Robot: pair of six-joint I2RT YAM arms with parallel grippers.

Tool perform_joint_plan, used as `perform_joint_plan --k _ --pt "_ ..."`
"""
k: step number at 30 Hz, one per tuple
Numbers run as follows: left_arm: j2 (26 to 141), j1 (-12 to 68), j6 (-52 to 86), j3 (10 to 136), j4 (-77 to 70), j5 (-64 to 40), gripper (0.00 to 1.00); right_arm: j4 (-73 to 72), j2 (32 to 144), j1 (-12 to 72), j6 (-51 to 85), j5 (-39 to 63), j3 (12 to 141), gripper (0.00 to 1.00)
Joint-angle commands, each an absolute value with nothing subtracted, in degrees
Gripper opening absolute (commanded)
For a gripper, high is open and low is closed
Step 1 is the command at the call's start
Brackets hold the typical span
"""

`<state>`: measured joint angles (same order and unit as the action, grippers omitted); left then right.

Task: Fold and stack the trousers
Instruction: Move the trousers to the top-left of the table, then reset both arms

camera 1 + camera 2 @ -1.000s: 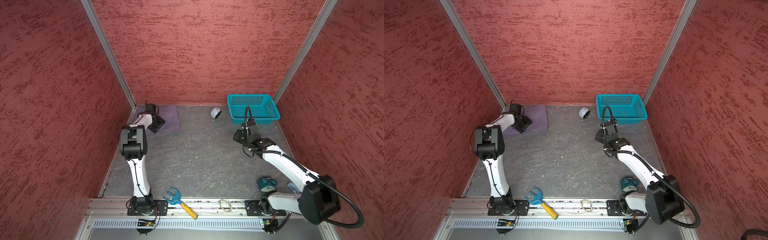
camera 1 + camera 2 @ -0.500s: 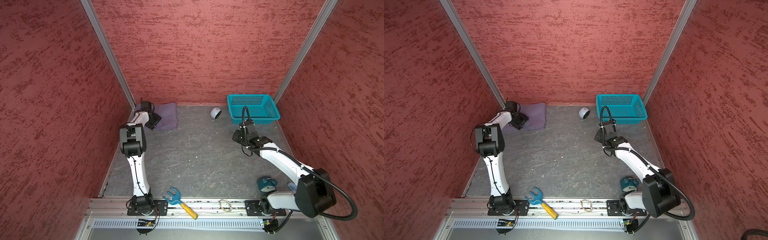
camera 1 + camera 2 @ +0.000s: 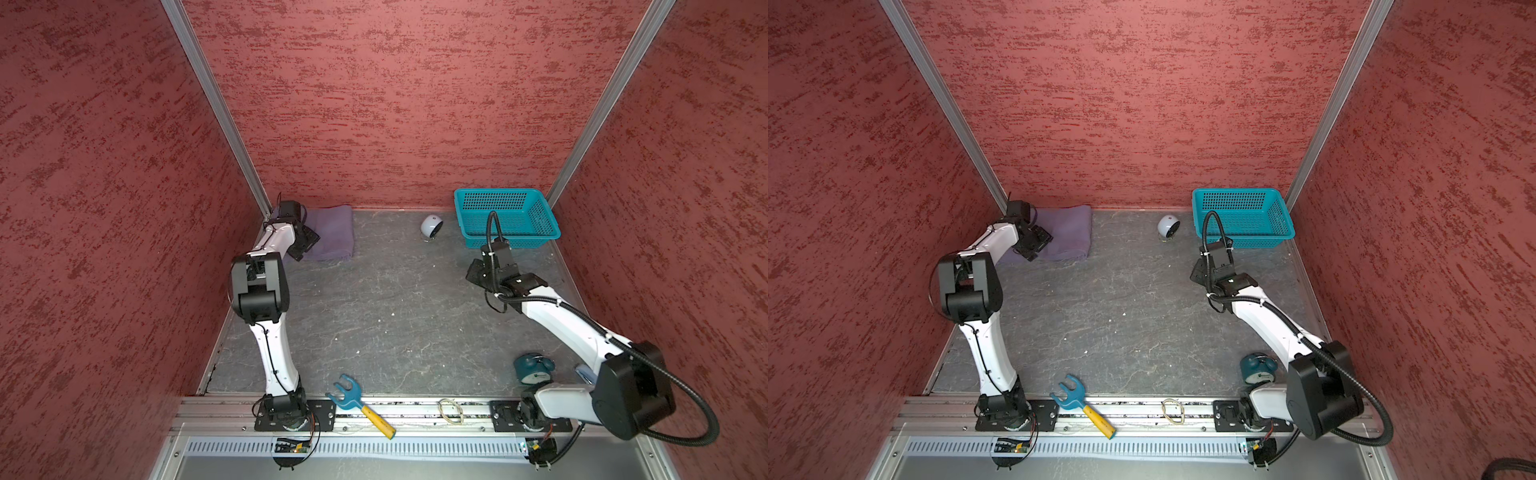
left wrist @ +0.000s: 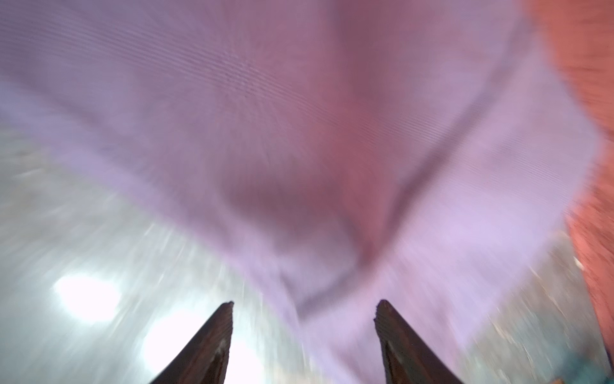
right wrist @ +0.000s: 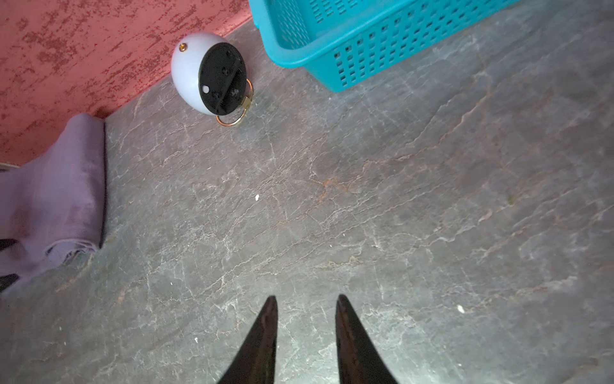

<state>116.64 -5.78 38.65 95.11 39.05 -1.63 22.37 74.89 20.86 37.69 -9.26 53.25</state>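
left fingers [image 4: 212, 339] spread at folded trousers [image 3: 332, 232] | right fingers [image 5: 262, 332] apart, empty | risk: left snags cloth, drags fold open

Top views look steeply down; low wrist views share trousers [image 5: 53, 199].

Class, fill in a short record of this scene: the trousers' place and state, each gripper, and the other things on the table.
trousers: folded purple bundle, far corner on the left arm's side, against the back wall
left gripper: open, over the trousers
right gripper: open, empty, above bare table
basket: teal, far corner on the right arm's side, nothing visible inside
white round gadget: between trousers and basket
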Motion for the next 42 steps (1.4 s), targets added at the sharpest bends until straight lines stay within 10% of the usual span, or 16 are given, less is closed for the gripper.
perform_joint_plan --k 1,7,12,13,24,42 --pt "105.41 -1.92 34.59 92.35 37.51 2.4 0.71 24.52 70.21 20.47 33.46 -13.17 56.96 0.37" --pt "89.58 -1.01 35.07 83.09 33.6 0.56 0.73 27.97 62.9 20.39 25.42 -19.01 61.34 0.49" --pt "76.27 -0.01 33.19 75.87 28.93 -0.07 0.79 26.74 55.95 20.39 21.77 -27.64 62.81 0.89" --pt "73.78 0.17 32.82 74.71 28.23 -0.13 0.98 25.76 54.45 20.39 21.1 -28.84 62.66 0.99" --pt "52.79 0.33 32.61 58.15 19.68 2.16 0.99 8.08 39.83 20.38 16.62 -30.41 52.39 0.99" --pt "47.06 2.72 11.17 26.65 -11.66 6.94 0.99 -18.0 54.47 18.57 11.66 -43.27 28.24 0.99"
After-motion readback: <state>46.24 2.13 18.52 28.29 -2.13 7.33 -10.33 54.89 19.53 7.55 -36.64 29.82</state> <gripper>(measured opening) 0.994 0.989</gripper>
